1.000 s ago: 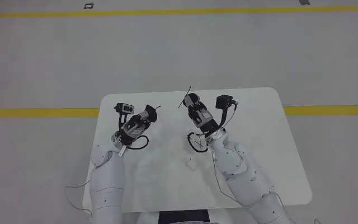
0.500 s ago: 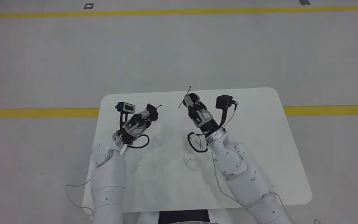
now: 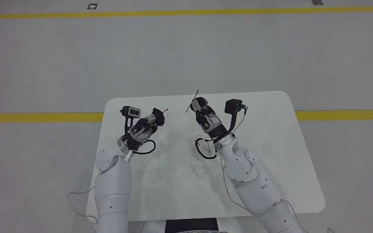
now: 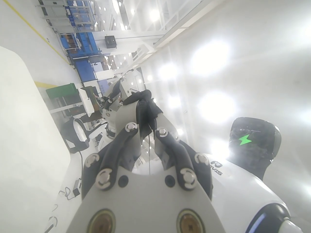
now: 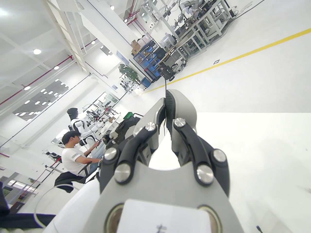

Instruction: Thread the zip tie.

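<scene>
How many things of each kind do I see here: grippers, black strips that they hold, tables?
Grippers: 2 (left gripper, right gripper)
Black zip tie strips, one pinched in each: 2 (left strip, right strip)
White table: 1
Total: 5

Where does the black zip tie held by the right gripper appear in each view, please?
Top view: the zip tie juts from the right gripper, toward the far yellow floor line.
Right wrist view: pinched in the right gripper, its tip poking past.
Left wrist view: cannot tell; a thin black strand runs inside the left gripper.
Shared landmark: the far yellow floor line.
</scene>
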Action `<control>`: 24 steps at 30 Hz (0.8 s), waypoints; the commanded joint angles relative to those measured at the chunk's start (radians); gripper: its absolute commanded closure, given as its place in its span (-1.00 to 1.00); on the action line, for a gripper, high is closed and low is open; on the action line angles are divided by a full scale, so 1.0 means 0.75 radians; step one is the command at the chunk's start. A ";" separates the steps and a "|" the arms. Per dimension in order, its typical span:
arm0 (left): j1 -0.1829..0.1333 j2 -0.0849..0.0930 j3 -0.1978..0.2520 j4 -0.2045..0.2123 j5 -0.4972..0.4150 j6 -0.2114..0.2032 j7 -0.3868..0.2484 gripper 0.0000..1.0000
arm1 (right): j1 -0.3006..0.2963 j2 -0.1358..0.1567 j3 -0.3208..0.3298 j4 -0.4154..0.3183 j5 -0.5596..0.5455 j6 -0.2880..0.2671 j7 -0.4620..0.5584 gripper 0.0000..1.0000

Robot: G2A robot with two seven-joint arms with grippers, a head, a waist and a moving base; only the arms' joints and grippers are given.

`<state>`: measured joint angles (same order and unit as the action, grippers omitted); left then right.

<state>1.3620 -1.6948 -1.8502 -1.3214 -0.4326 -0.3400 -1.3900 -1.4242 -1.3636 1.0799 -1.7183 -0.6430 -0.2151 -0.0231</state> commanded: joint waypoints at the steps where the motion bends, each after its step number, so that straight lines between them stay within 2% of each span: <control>1: 0.000 0.000 0.000 0.000 0.000 0.000 0.000 1.00 | 0.010 -0.001 -0.005 0.008 -0.021 -0.014 -0.013 1.00; 4: 0.000 0.000 0.000 0.000 0.000 0.000 0.000 1.00 | 0.026 -0.007 -0.027 -0.012 -0.057 0.012 -0.046 1.00; 6: 0.000 0.000 0.000 0.000 0.000 0.000 0.000 1.00 | 0.042 -0.010 -0.057 -0.030 -0.157 0.046 -0.051 1.00; 14: 0.000 0.000 0.000 0.000 0.000 0.000 0.000 1.00 | 0.076 -0.035 -0.141 -0.017 -0.205 0.140 -0.102 1.00; 24: 0.000 0.000 0.000 0.000 0.000 0.000 0.000 1.00 | 0.082 -0.041 -0.158 -0.011 -0.214 0.153 -0.101 1.00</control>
<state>1.3620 -1.6948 -1.8502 -1.3214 -0.4326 -0.3400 -1.3900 -1.3625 -1.3942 0.9614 -1.7264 -0.8034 -0.1000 -0.0984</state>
